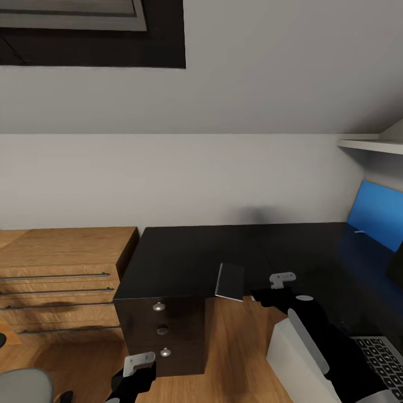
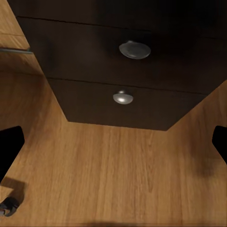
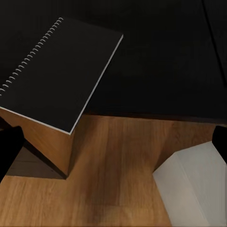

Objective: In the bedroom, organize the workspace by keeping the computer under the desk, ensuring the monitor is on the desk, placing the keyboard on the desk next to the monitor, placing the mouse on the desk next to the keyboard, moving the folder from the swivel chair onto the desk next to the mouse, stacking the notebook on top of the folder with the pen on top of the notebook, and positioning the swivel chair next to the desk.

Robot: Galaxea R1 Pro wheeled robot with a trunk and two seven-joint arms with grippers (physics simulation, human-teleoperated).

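Starting at far left of head view: grey seat of swivel chair (image 1: pixel 25 386) in bottom-left corner, only a bit visible. Above it, light wooden dresser (image 1: pixel 61 268) w/ long metal handles, mid-left of frame, just beside the desk (image 1: pixel 224 252). Left gripper (image 1: pixel 137 366) low, left of centre, in front of black drawer unit (image 1: pixel 162 330) w/ three round knobs; in left wrist view, black fingertips (image 2: pixel 9 142) set wide apart at both frame edges, nothing between but wood floor (image 2: pixel 113 175) & drawer fronts, so spread open & empty. Small chair caster (image 2: pixel 9 204) in that view's lower-left corner.

Centre of head view: black desk top runs from mid-frame to right edge. Notebook (image 1: pixel 230 281) lying at front edge of desk, just right of drawer unit, partly overhanging; in right wrist view dark cover w/ spiral binding (image 3: pixel 56 75), one corner jutting past desk edge over floor.

Right of centre: right gripper (image 1: pixel 281 278) above desk front edge, just beside notebook, not touching it as far as can tell; fingertips (image 3: pixel 9 146) wide apart at right wrist view edges, open, holding nothing. Below it, pale grey computer (image 1: pixel 296 358) on floor, lower right, by desk edge. Keyboard (image 1: pixel 380 358) in bottom-right corner. Blue wall panel (image 1: pixel 375 215) at right edge, upper-mid; thin white pen (image 1: pixel 359 231) at its lower edge on desk. White shelf (image 1: pixel 369 145) above.
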